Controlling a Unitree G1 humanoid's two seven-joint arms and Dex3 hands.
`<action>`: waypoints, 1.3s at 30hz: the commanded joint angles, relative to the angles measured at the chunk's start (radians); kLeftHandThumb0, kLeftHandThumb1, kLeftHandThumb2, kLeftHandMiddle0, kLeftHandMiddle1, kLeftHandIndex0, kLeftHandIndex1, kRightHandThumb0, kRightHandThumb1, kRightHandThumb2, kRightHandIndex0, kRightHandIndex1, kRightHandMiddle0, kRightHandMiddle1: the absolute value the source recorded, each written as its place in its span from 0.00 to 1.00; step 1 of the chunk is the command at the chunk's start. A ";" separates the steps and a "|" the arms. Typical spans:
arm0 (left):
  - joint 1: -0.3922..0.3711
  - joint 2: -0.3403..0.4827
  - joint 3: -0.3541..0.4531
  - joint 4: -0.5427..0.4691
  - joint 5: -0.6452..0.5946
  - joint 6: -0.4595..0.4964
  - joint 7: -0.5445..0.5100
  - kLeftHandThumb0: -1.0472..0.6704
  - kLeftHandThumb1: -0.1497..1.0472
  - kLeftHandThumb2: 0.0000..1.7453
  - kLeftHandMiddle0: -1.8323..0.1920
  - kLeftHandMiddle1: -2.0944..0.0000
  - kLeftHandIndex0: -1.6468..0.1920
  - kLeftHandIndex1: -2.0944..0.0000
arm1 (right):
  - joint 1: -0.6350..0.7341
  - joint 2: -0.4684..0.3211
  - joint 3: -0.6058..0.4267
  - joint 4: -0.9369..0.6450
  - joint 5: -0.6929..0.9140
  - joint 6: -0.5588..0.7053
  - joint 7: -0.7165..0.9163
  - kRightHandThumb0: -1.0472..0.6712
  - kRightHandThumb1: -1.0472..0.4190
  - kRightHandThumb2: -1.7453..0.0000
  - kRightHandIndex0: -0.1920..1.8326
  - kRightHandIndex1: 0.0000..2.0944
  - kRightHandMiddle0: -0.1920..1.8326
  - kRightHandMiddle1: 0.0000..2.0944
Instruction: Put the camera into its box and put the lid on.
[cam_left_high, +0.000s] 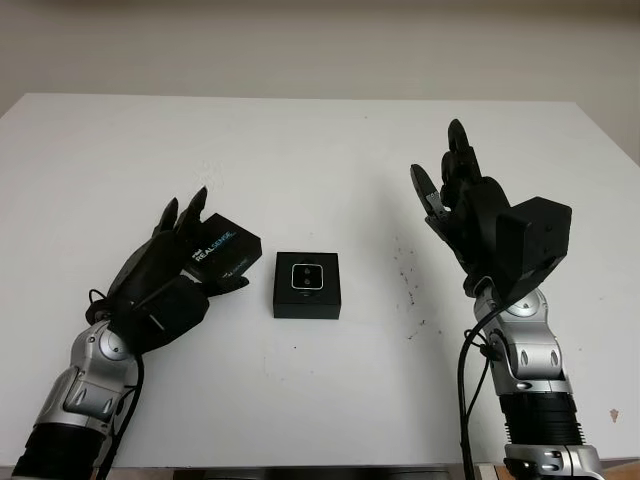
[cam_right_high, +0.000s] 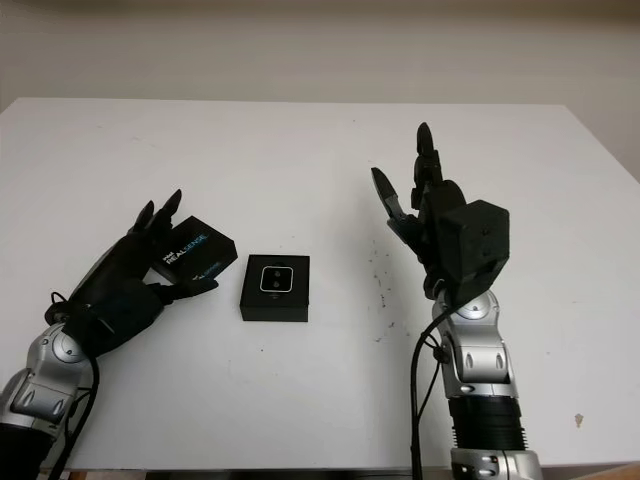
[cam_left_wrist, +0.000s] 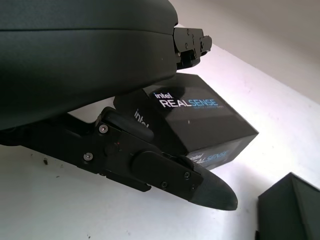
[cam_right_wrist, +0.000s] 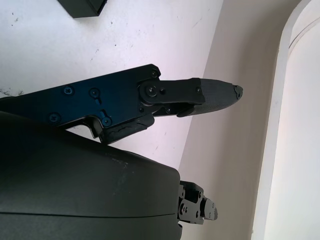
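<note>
Open fingers of my left robot hand (cam_left_high: 170, 275) surround the black printed cardboard lid (cam_left_high: 222, 249) at lower left, ready to cap the open black box (cam_left_high: 307, 285) holding the small square camera (cam_left_high: 307, 276) at centre of the white counter (cam_left_high: 320, 150), my empty right robot hand (cam_left_high: 470, 215) raised clear.

Head stereo pair looking down, sharing the white rectangular table (cam_left_high: 320, 150); wrist cameras sitting close behind each black hand shell.

Open right hand (cam_right_wrist: 150, 150) above table (cam_right_wrist: 150, 30)

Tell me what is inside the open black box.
The open black box holds a small square camera, face up. Whatever lies beneath the camera is covered. The black RealSense lid is between the left hand's open fingers.
</note>
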 joint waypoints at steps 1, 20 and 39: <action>-0.034 0.014 -0.014 0.026 0.013 -0.008 0.014 0.14 0.92 0.03 0.94 0.97 0.95 0.97 | 0.003 0.008 0.001 -0.021 0.004 -0.001 -0.004 0.24 0.00 0.81 0.01 0.02 0.03 0.03; -0.070 -0.001 -0.027 0.169 -0.045 -0.148 0.103 0.34 0.98 0.03 0.72 0.73 0.67 0.87 | 0.020 0.014 0.008 -0.026 -0.005 -0.008 -0.020 0.25 0.00 0.85 0.02 0.03 0.04 0.03; -0.052 -0.015 -0.017 0.167 -0.096 -0.179 0.153 0.50 1.00 0.05 0.76 0.30 0.74 0.47 | 0.022 0.022 0.013 -0.002 -0.029 -0.027 -0.056 0.30 0.00 0.87 0.04 0.03 0.07 0.03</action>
